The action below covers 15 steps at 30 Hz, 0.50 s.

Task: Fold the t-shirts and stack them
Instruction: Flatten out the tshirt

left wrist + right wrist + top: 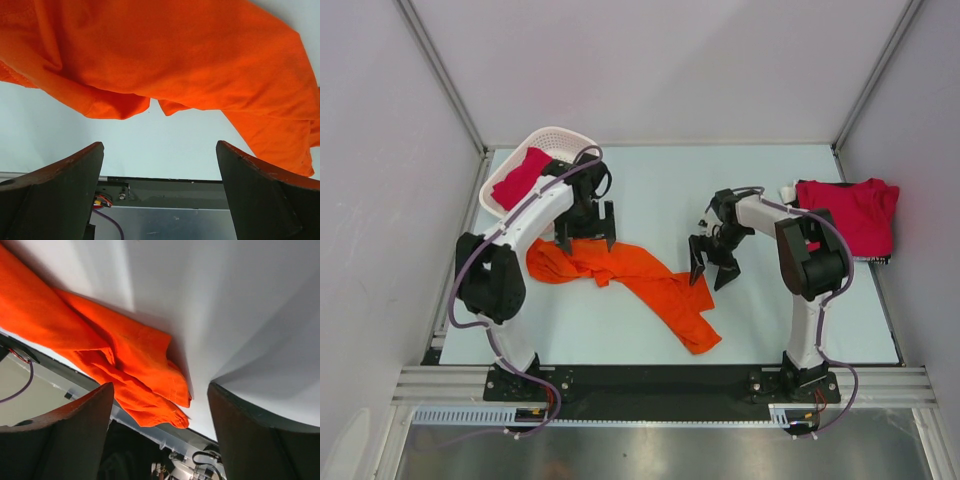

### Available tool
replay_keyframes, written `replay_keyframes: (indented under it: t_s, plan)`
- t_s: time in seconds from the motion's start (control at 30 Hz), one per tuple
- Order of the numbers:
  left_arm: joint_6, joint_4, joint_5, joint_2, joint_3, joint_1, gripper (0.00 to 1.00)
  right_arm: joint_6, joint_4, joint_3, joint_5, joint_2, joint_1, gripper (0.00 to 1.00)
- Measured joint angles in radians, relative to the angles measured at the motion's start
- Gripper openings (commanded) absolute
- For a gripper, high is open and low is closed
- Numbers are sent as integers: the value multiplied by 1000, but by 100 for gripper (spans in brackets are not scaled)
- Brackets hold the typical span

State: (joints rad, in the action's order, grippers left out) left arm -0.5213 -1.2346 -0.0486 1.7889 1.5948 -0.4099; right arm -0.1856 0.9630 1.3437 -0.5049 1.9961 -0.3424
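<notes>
bright orange cloth t-shirt (638,279) crumpled, unfolded | left gripper (586,238) released, empty, above its left end | right gripper (712,271) released, empty, at the edge of its right end

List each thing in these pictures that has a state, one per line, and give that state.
Basket: upright, partly filled.
Red t-shirt in basket: bunched, unfolded.
Orange t-shirt: unfolded, crumpled on the table.
Red t-shirt at right: folded flat, at the table's edge.
Left claw: open, empty.
Right claw: open, empty.
</notes>
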Motion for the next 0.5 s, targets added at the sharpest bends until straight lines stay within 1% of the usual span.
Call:
replay_keyframes:
  t_s: [0.03, 0.13, 0.17, 0.2, 0.27, 0.5]
  plan:
    - [3, -6, -1, 9, 3, 0, 100, -1, 6, -1, 0, 10, -3, 74]
    - [10, -14, -5, 19, 14, 0, 100, -3, 41, 14, 7, 35, -3, 57]
    - [12, -17, -9, 19, 22, 0, 100, -4, 50, 23, 13, 45, -3, 34]
    - [16, -21, -11, 19, 32, 1, 100, -4, 58, 34, 16, 57, -3, 21]
    - [19, -24, -20, 19, 53, 2, 100, 0, 58, 53, 21, 87, -3, 0]
    - [26, -25, -28, 19, 81, 32, 99, 19, 124, 156, -15, 184, -4, 0]
